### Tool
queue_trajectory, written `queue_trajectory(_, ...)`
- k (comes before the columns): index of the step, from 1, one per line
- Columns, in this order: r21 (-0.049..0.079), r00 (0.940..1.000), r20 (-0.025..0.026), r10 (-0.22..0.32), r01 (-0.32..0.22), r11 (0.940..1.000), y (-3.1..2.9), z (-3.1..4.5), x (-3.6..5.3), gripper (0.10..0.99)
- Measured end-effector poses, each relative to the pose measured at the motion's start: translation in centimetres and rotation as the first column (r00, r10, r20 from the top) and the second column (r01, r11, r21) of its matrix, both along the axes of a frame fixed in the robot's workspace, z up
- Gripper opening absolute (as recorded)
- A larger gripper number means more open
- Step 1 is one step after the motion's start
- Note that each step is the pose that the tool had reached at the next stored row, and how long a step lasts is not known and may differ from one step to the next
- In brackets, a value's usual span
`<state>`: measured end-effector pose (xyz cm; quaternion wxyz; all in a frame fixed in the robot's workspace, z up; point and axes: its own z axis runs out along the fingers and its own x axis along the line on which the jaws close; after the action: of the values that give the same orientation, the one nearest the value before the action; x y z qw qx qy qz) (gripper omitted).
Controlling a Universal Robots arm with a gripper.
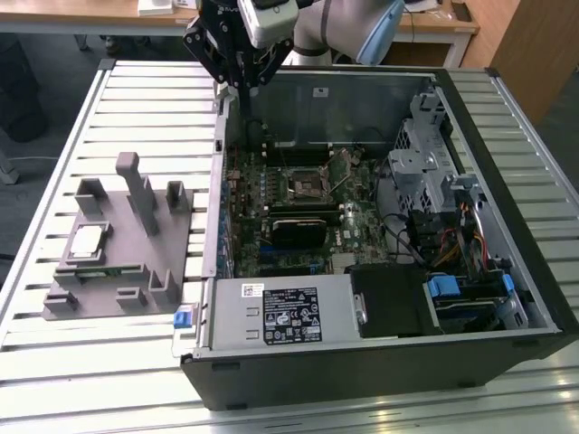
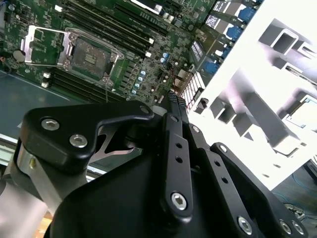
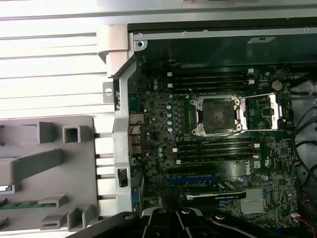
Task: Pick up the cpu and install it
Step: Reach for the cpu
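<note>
**Arm poised over the open computer case (image 1: 380, 369), cpu (image 1: 87, 239) not yet picked up.**

The gripper (image 1: 239, 83) hangs above the case's side wall, at the corner nearest the arm's base. In the second wrist view its fingers (image 2: 174, 106) lie closed against each other with nothing between them. The cpu, pale silver top upward, rests flat in a recess of the grey fixture (image 1: 136, 262). This fixture stands on the slatted table (image 1: 136, 99) just beside the case, on the exterior view's left, well apart from the gripper. Inside the case, near the middle of the green motherboard (image 1: 262, 194), sits the socket (image 3: 218, 115), with its metal retaining frame (image 3: 272, 111) swung open to one side. Dark memory slots run along both sides of the socket.
</note>
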<state>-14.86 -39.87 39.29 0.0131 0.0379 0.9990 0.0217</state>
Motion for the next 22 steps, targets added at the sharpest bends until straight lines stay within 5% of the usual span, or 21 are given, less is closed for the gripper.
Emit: queue_trajectory(22,0.0,1.0,-0.0002,0.0,0.0,1.0,0.14,-0.08,-3.16,0.106)
